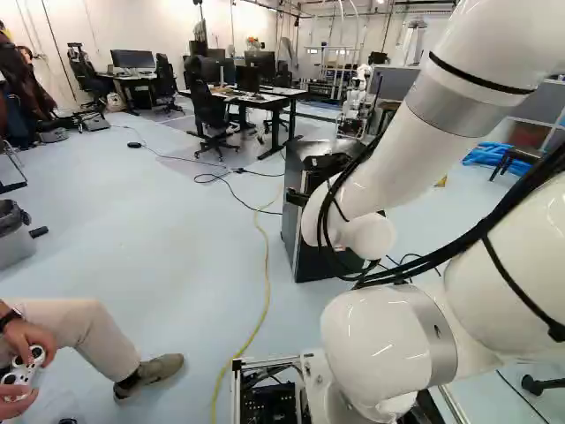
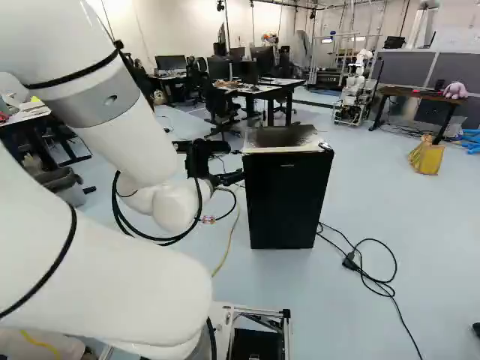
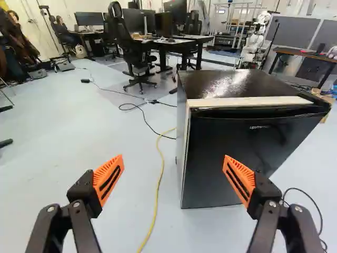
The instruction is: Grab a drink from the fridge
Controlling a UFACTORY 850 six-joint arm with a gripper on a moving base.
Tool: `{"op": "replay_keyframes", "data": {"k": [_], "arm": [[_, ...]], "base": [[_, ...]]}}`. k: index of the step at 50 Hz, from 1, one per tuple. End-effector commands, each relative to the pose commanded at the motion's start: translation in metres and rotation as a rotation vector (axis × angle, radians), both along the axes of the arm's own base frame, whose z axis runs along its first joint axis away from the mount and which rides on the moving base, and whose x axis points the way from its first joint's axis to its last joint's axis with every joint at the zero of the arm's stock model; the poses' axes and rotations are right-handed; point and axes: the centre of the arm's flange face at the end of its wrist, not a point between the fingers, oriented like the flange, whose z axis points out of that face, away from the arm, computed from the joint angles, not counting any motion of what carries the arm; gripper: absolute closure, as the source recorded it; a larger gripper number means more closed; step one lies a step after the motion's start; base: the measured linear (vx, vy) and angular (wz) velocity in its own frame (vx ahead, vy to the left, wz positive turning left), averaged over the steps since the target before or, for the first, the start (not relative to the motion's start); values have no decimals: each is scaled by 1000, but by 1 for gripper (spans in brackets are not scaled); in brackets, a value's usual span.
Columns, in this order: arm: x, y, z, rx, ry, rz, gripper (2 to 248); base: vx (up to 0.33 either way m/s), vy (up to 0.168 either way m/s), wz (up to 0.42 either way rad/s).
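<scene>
My gripper hangs beside the black mini fridge in the right base view, at its upper part. In the wrist view the gripper stands wide open with nothing between its orange pads. One finger shows in front of the dark door, the other over bare floor; whether anything touches cannot be told. The fridge's near side edge lies between the two fingers, farther ahead. Its door looks shut, with a pale strip along the top edge. Any drink inside is hidden. The left base view shows the fridge partly behind the arm.
A yellow cable runs over the floor beside the fridge. A black cable lies looped on its other side. Desks and chairs stand behind, with another robot. A seated person's leg reaches in at the left base view's left.
</scene>
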Motion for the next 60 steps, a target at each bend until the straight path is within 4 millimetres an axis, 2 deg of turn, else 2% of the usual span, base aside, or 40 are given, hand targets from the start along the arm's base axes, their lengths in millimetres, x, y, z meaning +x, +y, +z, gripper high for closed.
{"op": "replay_keyframes", "data": {"k": [60], "arm": [[0, 0, 0, 0, 0, 0, 3]], "base": [[31, 8, -4]]}}
